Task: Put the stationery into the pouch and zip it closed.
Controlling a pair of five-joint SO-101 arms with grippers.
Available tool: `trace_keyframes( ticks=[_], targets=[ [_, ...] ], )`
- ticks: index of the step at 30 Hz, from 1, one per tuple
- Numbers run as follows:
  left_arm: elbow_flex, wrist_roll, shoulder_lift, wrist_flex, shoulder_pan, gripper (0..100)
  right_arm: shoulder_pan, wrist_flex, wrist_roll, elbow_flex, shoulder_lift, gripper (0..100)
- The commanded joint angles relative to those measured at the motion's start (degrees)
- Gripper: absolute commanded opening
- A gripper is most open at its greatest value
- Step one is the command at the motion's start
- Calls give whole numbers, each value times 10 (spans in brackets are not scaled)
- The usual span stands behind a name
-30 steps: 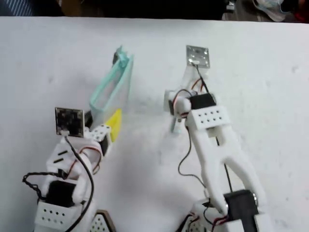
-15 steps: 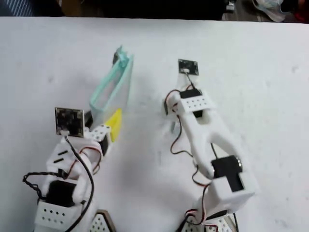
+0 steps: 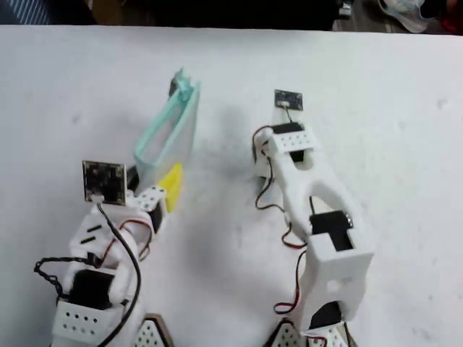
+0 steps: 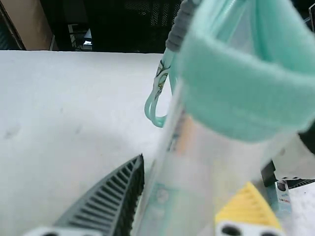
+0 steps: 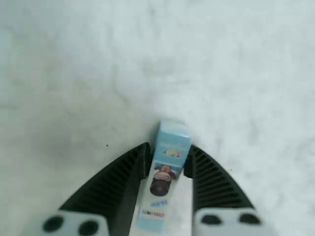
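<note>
Change: over the last second the right arm (image 3: 318,210) goes from folded, elbow back by the near edge, to reaching out, elbow moved forward toward the far edge. The wrist stays over almost the same spot near the table's middle. The left arm and the pouch (image 3: 168,130) have not shifted.

Meaning: the pick looks done. The right gripper (image 5: 170,150) is clamped on a small blue box (image 5: 165,182), one piece of stationery, with the jaws narrow against its two sides. The box seems lifted just off the surface, though contact is hard to rule out. Next job is probably carrying it over to the pouch. Nothing is zipped yet.

Box location: in the right jaws, over bare table near the middle, to the right of the pouch and apart from it.

Left arm pose: low at the near-left part of the table, forearm angled toward the far edge. The left gripper (image 4: 194,172) pinches the pouch's near end between its grey and yellow jaws. The pouch stands on edge, long side running from the gripper toward the far edge, its zipper loop (image 4: 155,105) hanging off the far end. Whether its mouth is open wide enough, I cannot tell.

Right arm pose: wrist pointing steeply down, upper link reaching forward from the base at the near edge.
</note>
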Motion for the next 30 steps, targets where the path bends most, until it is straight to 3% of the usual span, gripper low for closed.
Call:
trace_keyframes(
  ticks=[1,24,30],
  targets=[
    [-29,6,-5,-4,-3,233,-11,15,2,-40,20,24],
    [-29,8,-5,-4,-3,233,-8,21,2,-49,20,16],
    [-29,6,-5,-4,-2,233,-8,51,2,-50,-72,16]
  ],
)
